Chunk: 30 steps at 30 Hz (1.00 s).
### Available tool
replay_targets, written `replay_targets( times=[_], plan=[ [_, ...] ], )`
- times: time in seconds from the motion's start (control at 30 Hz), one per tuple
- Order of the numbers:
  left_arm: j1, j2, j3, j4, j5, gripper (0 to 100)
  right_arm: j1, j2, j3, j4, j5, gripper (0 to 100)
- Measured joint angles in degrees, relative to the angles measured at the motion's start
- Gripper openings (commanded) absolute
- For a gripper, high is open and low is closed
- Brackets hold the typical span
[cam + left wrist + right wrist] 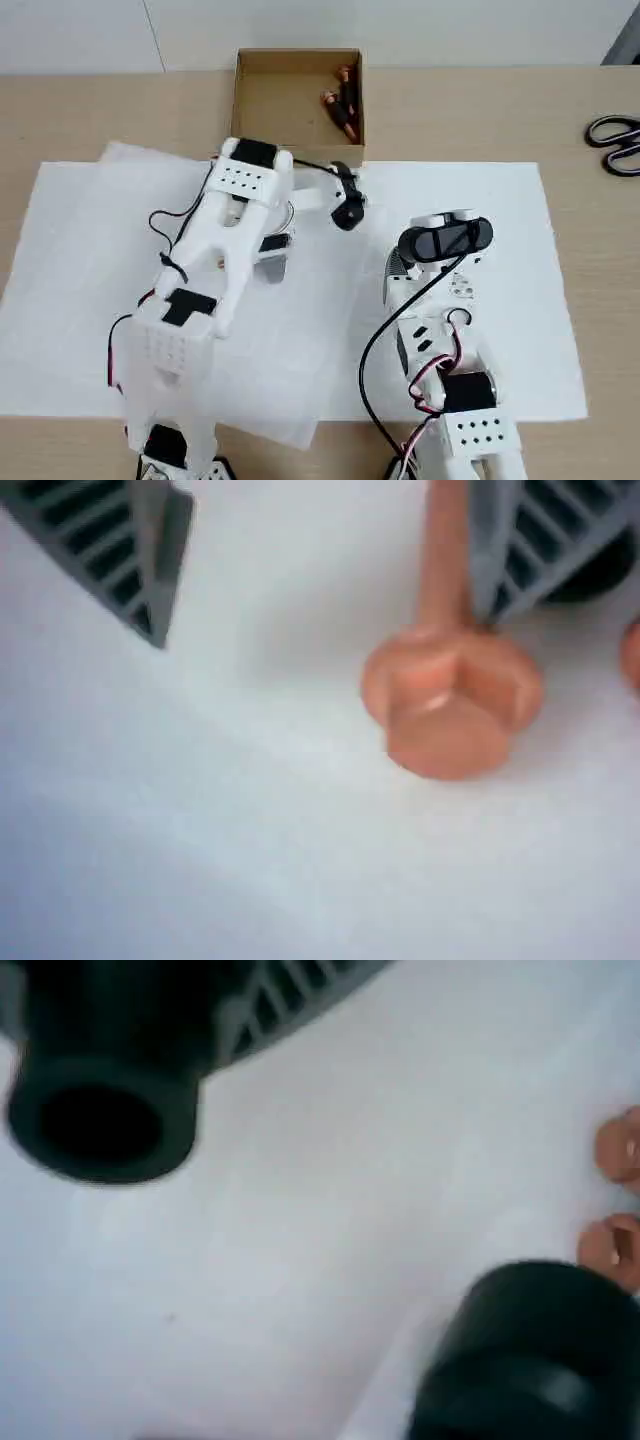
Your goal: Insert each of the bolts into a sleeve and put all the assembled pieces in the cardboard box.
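A: Checking the left gripper (pixel 322 620) first. Spread wide over the white foam sheet (pixel 200 810), clamping nothing.

B: Agreed. Found an orange bolt (pixel 450 705) lying on the sheet between the grey fingers (pixel 130 550), shaft just beside one of them, hex head toward the camera. Not gripped, though (loose on the sheet, by the look of it).

A: And over at the right gripper (pixel 402 268)?

B: Cannot tell how far open. Spotted a black sleeve (pixel 100 1110) close against it, shown bore-first; gripped or merely touching, cannot say.

A: Noticed two more orange bolt heads (pixel 620 1145) on the sheet too, near another black piece (pixel 530 1350).

B: Looking down from above: cardboard box (pixel 280 100) at the sheet's far edge, holding assembled pieces (pixel 343 103) in one corner. Also both white arms (pixel 200 290) bent over the sheet, side by side, the left nearer the box. Off to the side on the bare table (pixel 100 110), well apart, scissors (pixel 615 140).
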Motion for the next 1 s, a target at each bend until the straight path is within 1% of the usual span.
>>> replay_targets(
  times=[0.17,0.23,0.27,0.37,0.43,0.57,0.67,0.73,0.83,1.0],
  plan=[
    [0.0,2.02,0.0,0.0,0.0,19,0.0,0.0,0.0,0.0,0.0,0.4],
    [0.0,2.02,0.0,0.0,0.0,17,0.0,0.0,0.0,0.0,0.0,0.4],
    [0.0,2.02,-0.09,0.0,0.0,14,0.0,0.0,0.0,0.0,0.0,0.4],
    [0.09,2.11,-0.53,0.53,1.14,0,0.0,0.0,0.0,0.0,0.0,0.4],
    [0.26,2.2,-1.14,0.62,1.85,2,0.0,0.0,0.0,0.0,0.0,0.4],
    [0.18,2.2,-2.29,0.18,3.52,1,0.0,0.0,0.0,0.0,0.0,0.4],
    [0.35,2.2,-3.08,2.46,3.78,1,0.0,0.0,0.0,0.0,0.0,0.4],
    [0.53,2.29,-4.4,2.37,5.01,1,0.0,0.0,0.0,0.0,0.0,0.4],
    [0.88,1.93,-5.63,2.55,8.88,1,0.0,0.0,0.0,0.0,0.0,0.4],
    [2.73,-6.33,-5.63,2.55,11.6,1,0.0,0.0,0.0,0.0,0.0,0.4]
  ],
)
